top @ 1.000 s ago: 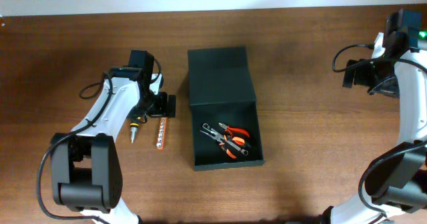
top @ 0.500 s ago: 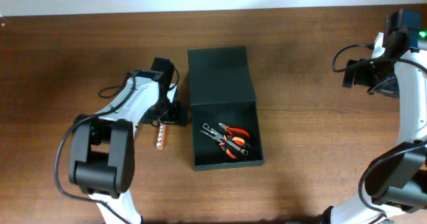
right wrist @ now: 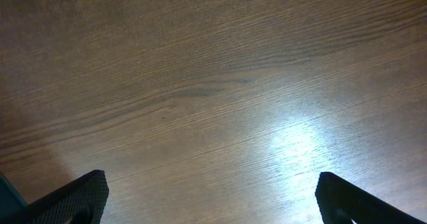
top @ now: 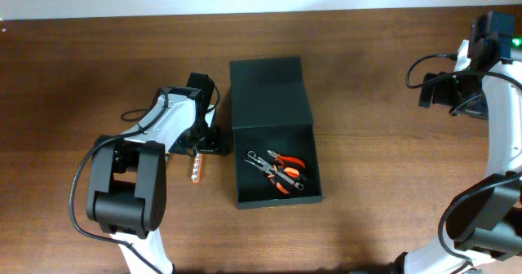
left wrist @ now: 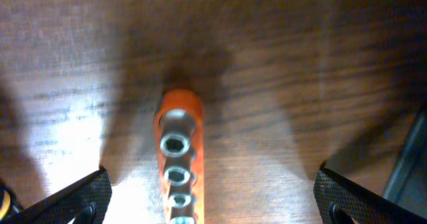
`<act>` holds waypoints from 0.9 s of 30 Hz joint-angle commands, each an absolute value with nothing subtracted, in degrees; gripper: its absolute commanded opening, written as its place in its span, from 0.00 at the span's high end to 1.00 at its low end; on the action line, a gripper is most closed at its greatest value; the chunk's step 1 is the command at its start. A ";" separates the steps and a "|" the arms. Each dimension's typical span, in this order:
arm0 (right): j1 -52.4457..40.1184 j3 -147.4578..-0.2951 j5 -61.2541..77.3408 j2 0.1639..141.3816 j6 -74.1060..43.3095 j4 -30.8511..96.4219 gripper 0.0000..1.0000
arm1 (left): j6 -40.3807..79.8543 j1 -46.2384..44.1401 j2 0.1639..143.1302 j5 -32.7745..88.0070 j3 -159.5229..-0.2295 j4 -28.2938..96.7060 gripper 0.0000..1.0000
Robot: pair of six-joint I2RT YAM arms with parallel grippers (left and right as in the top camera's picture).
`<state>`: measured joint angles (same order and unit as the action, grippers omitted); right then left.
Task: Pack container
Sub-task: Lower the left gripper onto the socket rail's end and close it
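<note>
The container [top: 267, 90], a dark green-black box, lies at the table's middle with its flap lid open toward the back. Orange-handled pliers [top: 284, 173] and a second small tool lie inside it. An orange socket rail [top: 196, 170] with metal sockets lies just left of the box. My left gripper [top: 204, 143] is open low over the rail's far end. In the left wrist view the rail [left wrist: 179, 154] lies between the spread fingers [left wrist: 213, 207], left of their midline. My right gripper [top: 434, 91] is open and empty over bare wood at the far right [right wrist: 212, 201].
The container's wall [left wrist: 410, 174] stands close to the right of my left fingers. A yellow-and-black tool tip [left wrist: 4, 199] shows at the left wrist view's bottom left edge. The wooden table [top: 383, 168] stretches right of the box.
My left arm has swung right toward the box and come down over the socket rail's far end. In the last half second it barely moved. The right arm has not moved.
</note>
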<state>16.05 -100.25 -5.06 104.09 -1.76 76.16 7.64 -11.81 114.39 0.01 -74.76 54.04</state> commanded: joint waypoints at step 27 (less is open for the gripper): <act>16.16 -100.25 -5.13 103.98 -2.42 75.99 0.01 | 6.59 -9.19 114.85 0.56 -74.98 57.34 0.01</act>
